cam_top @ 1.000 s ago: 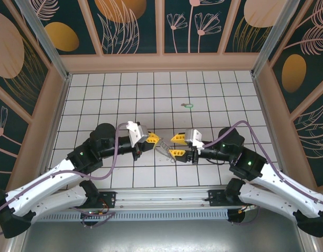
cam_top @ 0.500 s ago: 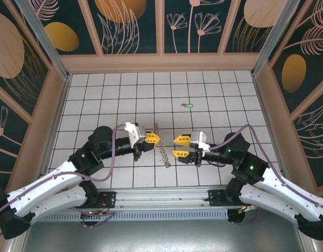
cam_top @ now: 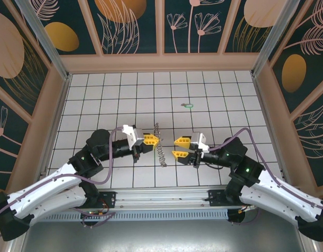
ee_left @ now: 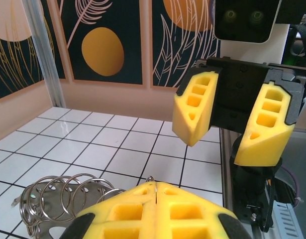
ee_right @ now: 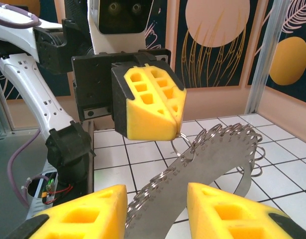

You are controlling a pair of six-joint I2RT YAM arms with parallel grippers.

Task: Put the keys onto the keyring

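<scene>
The keyring (cam_top: 160, 148) looks light and springy, likely to swing and twist from a single pinch, so I'd grip its flat band rather than a loose ring. It sits between the arms. The left gripper (cam_top: 152, 139) is closed on one small ring along its edge, and the right gripper (cam_top: 178, 147) stands part-open just beside it (not touching, as far as I can see). It's a curved grey strip fringed with silvery rings. The key (cam_top: 188, 105), tiny and pale green, lies well apart on the tiled floor (cam_top: 229, 105).
</scene>
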